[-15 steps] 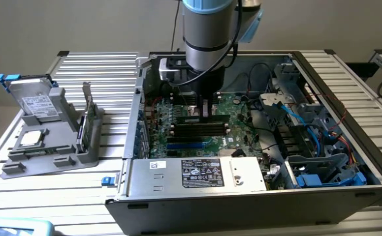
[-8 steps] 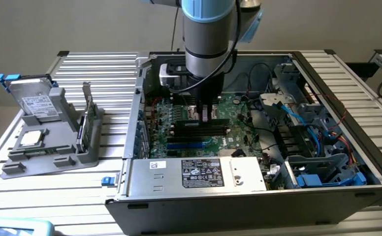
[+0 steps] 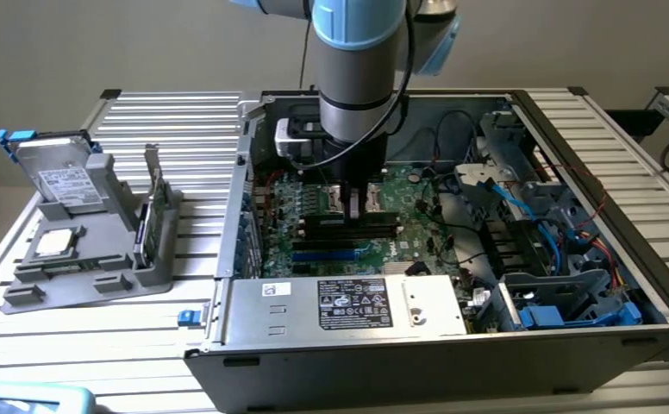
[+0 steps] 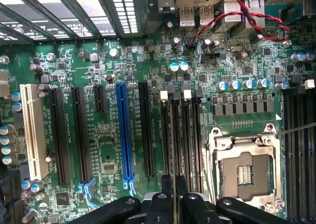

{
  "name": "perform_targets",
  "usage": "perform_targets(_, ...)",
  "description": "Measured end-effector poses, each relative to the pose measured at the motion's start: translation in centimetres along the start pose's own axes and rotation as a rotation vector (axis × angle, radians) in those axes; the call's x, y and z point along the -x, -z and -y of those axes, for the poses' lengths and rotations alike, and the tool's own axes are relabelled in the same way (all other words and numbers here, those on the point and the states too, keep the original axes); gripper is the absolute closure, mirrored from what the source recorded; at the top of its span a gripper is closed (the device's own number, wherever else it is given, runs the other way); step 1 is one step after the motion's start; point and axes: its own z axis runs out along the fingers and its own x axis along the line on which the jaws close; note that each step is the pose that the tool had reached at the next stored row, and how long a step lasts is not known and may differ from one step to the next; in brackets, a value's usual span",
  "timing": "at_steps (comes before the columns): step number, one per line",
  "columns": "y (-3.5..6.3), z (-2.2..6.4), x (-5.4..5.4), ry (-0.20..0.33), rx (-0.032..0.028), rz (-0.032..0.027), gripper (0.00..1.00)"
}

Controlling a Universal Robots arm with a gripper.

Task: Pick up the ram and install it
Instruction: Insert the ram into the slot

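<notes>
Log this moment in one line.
arm: inside open PC case | gripper: shut, low over memory slots | ram: held or not, cannot tell

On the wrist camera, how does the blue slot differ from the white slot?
The blue slot is narrow; the white slot is wider. The blue slot ends in a pale blue latch; the white slot shows none. The blue slot has black slots on both sides; the white slot is outermost in the row. Both are empty, parallel and similar in length.
</notes>
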Motion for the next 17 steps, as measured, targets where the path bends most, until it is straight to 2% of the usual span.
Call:
perform_targets(4, -0.01, 0.0, 0.0, 0.002, 0.0013, 0.0, 0.85)
perform_targets(5, -0.02, 0.02, 0.0, 0.005, 0.0061, 0.0, 0.85)
perform_targets(8, -0.02, 0.03, 0.0, 0.023, 0.0297, -0.0011, 0.85)
perform_targets(9, -0.01, 0.06, 0.0, 0.026, 0.0356, -0.0016, 0.85)
perform_targets(13, -0.02, 0.06, 0.01, 0.027, 0.0362, -0.0015, 0.85)
perform_targets(15, -0.05, 0.31, 0.04, 0.027, 0.0366, -0.0009, 0.85)
perform_targets(17, -0.11, 0.75, 0.08, 0.027, 0.041, -0.0002, 0.85)
